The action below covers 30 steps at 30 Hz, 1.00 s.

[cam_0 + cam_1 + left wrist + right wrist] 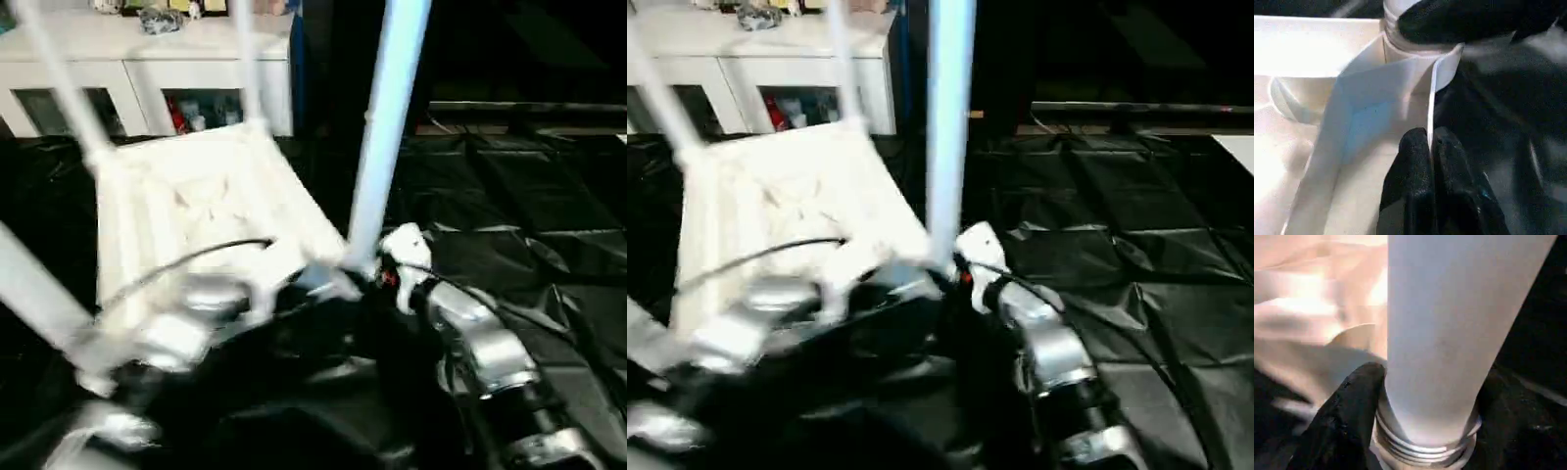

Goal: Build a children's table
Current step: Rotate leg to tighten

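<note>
Closest to me, the left gripper (pixel 1431 166) has its two black fingers pressed together on a thin white wall at the rim of the children's table (pixel 196 211), near one corner socket. The right gripper (pixel 1415 431) sits just beyond that corner, its fingers either side of the near leg (pixel 387 127) right at the threaded base; one finger (pixel 1347 416) lies against the tube, the other shows on its right side, so the jaws stand about a tube's width apart around the leg.

The table lies upside down on black sheeting (pixel 529 215), ribbed underside facing up and tipped, its far edge higher than the near one. The near leg's long axis runs up out of the corner socket, leaning a little to the right, and its top is cut off by the frame. Three more legs rise from the other corners, all cropped too.

The silver forearms and the table's near edge are smeared, so the seating of the thread in the socket is hard to make out.

Behind stands a white cabinet (pixel 147 69) with glass doors.
</note>
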Tool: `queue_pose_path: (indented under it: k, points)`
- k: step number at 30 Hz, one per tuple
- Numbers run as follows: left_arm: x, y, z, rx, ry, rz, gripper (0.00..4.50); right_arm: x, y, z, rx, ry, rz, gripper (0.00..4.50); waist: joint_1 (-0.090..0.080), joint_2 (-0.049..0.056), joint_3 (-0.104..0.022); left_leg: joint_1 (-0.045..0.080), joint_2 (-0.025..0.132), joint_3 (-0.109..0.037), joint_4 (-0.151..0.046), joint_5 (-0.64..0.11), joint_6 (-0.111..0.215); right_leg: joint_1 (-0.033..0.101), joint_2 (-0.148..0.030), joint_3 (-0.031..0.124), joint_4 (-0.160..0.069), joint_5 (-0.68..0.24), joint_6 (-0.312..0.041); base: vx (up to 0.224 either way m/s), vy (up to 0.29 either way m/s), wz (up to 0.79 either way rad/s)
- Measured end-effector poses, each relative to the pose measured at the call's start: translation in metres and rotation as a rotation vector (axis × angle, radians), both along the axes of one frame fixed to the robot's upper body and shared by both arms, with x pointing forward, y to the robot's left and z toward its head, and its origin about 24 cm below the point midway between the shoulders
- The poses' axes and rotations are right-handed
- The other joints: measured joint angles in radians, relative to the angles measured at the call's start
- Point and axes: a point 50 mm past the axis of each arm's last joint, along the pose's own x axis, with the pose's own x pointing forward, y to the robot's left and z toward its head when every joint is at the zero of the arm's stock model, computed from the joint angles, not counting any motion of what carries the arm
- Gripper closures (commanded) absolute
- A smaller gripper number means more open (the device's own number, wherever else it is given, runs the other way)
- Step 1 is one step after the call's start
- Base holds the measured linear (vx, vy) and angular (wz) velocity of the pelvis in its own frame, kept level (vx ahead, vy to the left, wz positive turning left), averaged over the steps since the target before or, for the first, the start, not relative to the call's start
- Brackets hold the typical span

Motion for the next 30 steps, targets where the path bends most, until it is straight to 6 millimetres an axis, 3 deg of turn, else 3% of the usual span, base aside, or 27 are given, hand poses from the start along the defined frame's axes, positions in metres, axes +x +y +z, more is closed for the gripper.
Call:
queue_pose_path:
  k: [4, 5, 11, 18, 24, 27, 30]
  points:
    - [0.0, -0.01, -0.003, -0.02, 0.01, 0.02, 4.5, 0.001, -0.003, 0.0, -0.043, -0.015, -0.023, 1.89, -0.004, 0.01, -0.006, 0.002, -0.001, 0.0, -0.003, 0.0, 0.001, 0.007, 0.0, -0.002, -0.015, 0.0, 0.0, 0.0, 0.0, 0.0]
    - [0.001, -0.01, -0.003, -0.021, 0.011, 0.02, 4.5, 0.001, -0.003, 0.0, -0.043, -0.015, -0.025, 1.34, -0.005, 0.01, -0.007, 0.002, -0.002, 0.0, -0.003, 0.0, 0.001, 0.008, -0.001, -0.001, -0.015, 0.0, 0.0, 0.0, 0.0, 0.0]
    - [0.001, -0.006, -0.003, -0.005, -0.003, 0.007, 4.5, 0.001, -0.008, 0.005, 0.005, -0.006, 0.065, 1.03, -0.013, 0.009, -0.006, 0.002, -0.002, -0.003, -0.003, -0.001, 0.001, 0.008, -0.002, -0.005, -0.016, 0.0, 0.001, 0.0, 0.0, 0.0]
    - [-0.008, 0.03, 0.001, 0.016, 0.008, -0.144, 4.5, -0.008, -0.024, 0.013, -0.023, 0.014, 0.348, 1.03, -0.014, 0.002, -0.001, -0.001, 0.002, -0.011, -0.005, -0.001, 0.001, 0.004, -0.001, -0.016, -0.015, 0.0, 0.001, 0.0, 0.0, 0.0]
    - [-0.018, 0.058, 0.006, 0.022, 0.065, -0.303, 4.5, -0.021, -0.033, 0.023, -0.023, 0.065, 0.621, 1.03, -0.001, -0.005, 0.001, -0.003, 0.002, -0.012, -0.005, 0.0, 0.001, 0.005, 0.0, -0.015, -0.013, 0.0, -0.001, 0.0, 0.0, 0.0]
    - [-0.02, 0.061, 0.007, 0.011, 0.086, -0.346, 4.5, -0.024, -0.032, 0.022, -0.023, 0.079, 0.682, 1.03, 0.017, -0.006, 0.001, -0.003, 0.002, -0.007, -0.005, 0.0, 0.001, 0.005, -0.001, -0.012, -0.012, 0.004, -0.006, 0.0, 0.0, 0.0]
    - [-0.021, 0.061, 0.008, 0.004, 0.089, -0.37, 4.5, -0.023, -0.03, 0.022, -0.026, 0.079, 0.707, 1.03, 0.023, -0.01, 0.001, -0.003, 0.004, -0.001, -0.005, 0.0, 0.001, 0.005, -0.001, -0.009, -0.011, 0.006, -0.009, 0.0, 0.0, 0.0]
